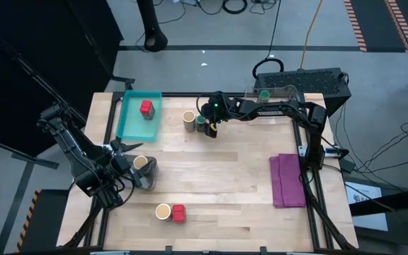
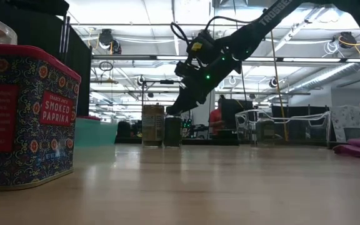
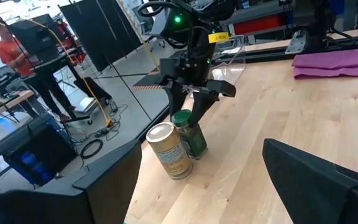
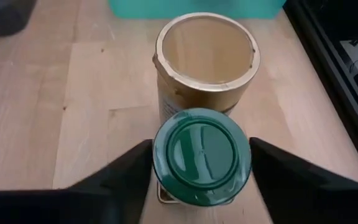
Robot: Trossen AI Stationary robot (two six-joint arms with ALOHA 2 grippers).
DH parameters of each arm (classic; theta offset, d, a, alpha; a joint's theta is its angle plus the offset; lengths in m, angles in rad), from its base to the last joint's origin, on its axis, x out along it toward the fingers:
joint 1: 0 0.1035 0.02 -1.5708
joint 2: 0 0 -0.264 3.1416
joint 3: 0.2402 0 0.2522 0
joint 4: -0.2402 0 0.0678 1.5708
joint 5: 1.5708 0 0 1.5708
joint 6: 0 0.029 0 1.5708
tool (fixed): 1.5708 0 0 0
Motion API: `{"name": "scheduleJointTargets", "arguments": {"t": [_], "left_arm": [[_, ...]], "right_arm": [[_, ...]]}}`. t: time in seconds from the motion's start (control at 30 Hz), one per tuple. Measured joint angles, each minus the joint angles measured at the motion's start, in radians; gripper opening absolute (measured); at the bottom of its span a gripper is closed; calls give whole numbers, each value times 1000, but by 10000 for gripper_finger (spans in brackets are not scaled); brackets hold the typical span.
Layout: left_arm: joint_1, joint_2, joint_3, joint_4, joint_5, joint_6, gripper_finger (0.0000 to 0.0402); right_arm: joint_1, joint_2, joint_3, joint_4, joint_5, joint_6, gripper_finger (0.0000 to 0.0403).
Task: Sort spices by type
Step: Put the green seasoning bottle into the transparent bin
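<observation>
The green-lidded jar (image 4: 201, 155) is seen upright on the far part of the counter (image 1: 218, 191), just beside a tan cylinder (image 4: 205, 59) that lies on its left. The jar is bracketed by the right gripper (image 4: 201, 180): one dark finger is seen on each side of the lid, held narrowly about it, though whether the pads already press the jar cannot be told. The jar's long axis is vertical and the gripper is reached down from above, so a straight lift would be judged the natural coming move, with the neighbouring cylinder close enough to be knocked.

The teal tray (image 1: 129, 122) at the far left is seen to hold one red blocky jar (image 1: 146, 108). A clear container (image 1: 275, 91) at the far edge appears to hold a second green-lidded jar (image 1: 265, 93). Near the front edge, a tan cylinder (image 1: 163, 211) and a red jar (image 1: 178, 213) stand touching.

The left gripper (image 1: 129, 164) is held at the near left beside another tan cylinder (image 1: 143, 165); it is open. A purple cloth (image 1: 287, 180) lies at the right.
</observation>
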Motion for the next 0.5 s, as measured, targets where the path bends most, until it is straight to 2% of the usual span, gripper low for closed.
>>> {"name": "scheduleJointTargets", "arguments": {"t": [0.1, 0.33, 0.5], "left_arm": [[0, 0, 0, 0, 0, -1, 341], [0, 0, 0, 0, 0, -1, 341], [0, 0, -1, 1, -1, -1, 341]], "right_arm": [[0, 0, 0, -3, -1, 3, 170], [1, -22, 1, -67, -16, 19, 166], [2, -111, -2, -132, -11, 78, 166]]}}
